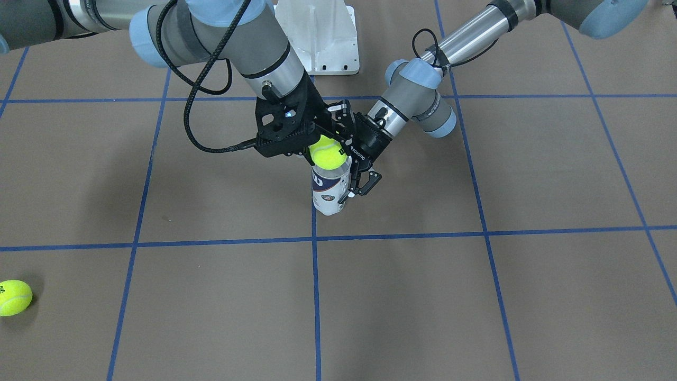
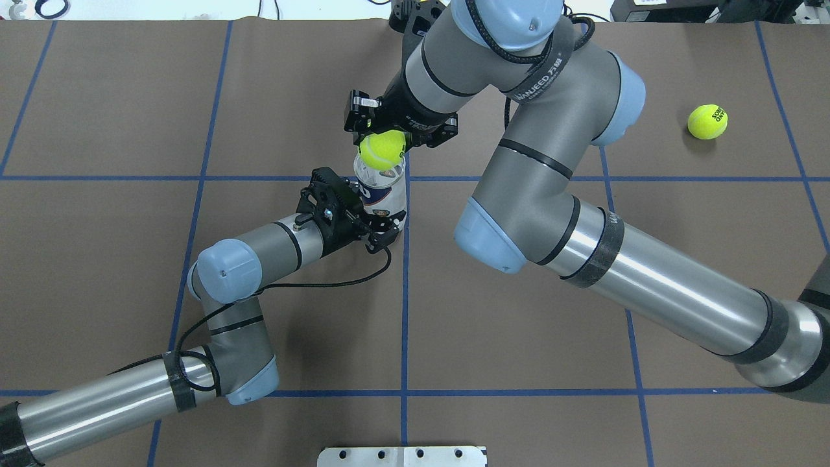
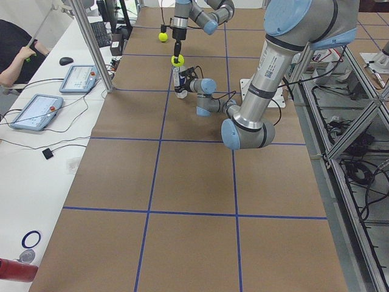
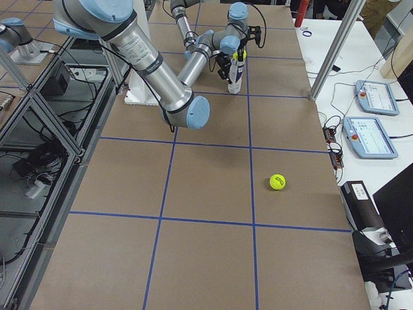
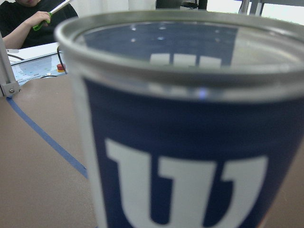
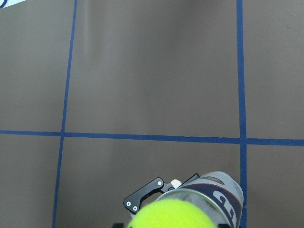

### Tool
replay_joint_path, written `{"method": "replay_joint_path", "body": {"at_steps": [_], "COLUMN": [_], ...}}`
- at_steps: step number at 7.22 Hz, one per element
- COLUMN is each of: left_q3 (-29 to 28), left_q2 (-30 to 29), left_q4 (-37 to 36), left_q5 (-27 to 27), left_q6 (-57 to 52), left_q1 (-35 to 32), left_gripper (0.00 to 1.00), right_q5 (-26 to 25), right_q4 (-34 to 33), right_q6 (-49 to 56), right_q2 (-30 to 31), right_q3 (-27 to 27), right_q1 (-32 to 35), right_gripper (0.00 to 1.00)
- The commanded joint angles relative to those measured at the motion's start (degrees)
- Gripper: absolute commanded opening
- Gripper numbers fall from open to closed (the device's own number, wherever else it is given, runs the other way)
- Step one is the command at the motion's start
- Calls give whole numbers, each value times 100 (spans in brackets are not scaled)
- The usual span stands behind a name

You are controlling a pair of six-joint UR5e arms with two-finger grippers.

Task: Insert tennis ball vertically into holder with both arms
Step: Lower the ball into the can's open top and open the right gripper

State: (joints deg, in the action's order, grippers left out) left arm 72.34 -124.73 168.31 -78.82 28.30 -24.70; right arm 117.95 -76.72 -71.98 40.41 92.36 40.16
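The holder point(image 1: 329, 191) point(image 2: 382, 194), a clear can with a navy "W" label, stands upright near the table's middle. My left gripper point(image 1: 353, 185) point(image 2: 381, 219) is shut on its lower half from the side. In the left wrist view the holder point(image 5: 190, 142) fills the frame. A yellow tennis ball point(image 1: 328, 152) point(image 2: 382, 149) hangs right at the can's open mouth, with my right gripper point(image 1: 319, 144) point(image 2: 384, 137) shut on it from above. The right wrist view shows the tennis ball point(image 6: 173, 216) over the holder point(image 6: 216, 194). Whether the ball touches the rim I cannot tell.
A second tennis ball point(image 1: 14, 297) point(image 2: 707, 121) point(image 4: 277, 181) lies loose far out on my right side. The white pedestal base point(image 1: 322, 37) point(image 2: 402, 456) sits at the robot's edge. A person point(image 3: 15, 48) and tablets point(image 3: 37, 109) are at a side table.
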Motion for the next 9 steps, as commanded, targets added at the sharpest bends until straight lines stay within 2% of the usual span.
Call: {"method": "replay_joint_path", "body": {"at_steps": [1,2,3,4,5,6,7,9], "left_q3": [0,0,0,0,0,0,0,0], "left_q2": [1,1,1,10,10,10,19,19], "left_q4": [0,0,0,0,0,0,0,0], "left_q5": [7,7,7,-1,-1,-1,7,-1], "left_q6": [0,0,0,0,0,0,0,0], "left_q1": [0,0,0,0,0,0,9,9], "left_gripper": [80,80,80,80,80,80,80,80], "right_q5": [0,0,0,0,-9,-44,-44,-44], "right_q4": [0,0,-9,-1,0,0,0,0], "right_q6": [0,0,-9,-9,0,0,0,0], "right_q2": [37,29,20,20,-6,-7,2,2], "right_q3": [-17,-17,-17,-17,-8,-8,-8,10], "right_q1": [-17,-35,-52,-61,-70,-70,-79,-79], "right_gripper": [0,0,7,35,75,93,98,98]}}
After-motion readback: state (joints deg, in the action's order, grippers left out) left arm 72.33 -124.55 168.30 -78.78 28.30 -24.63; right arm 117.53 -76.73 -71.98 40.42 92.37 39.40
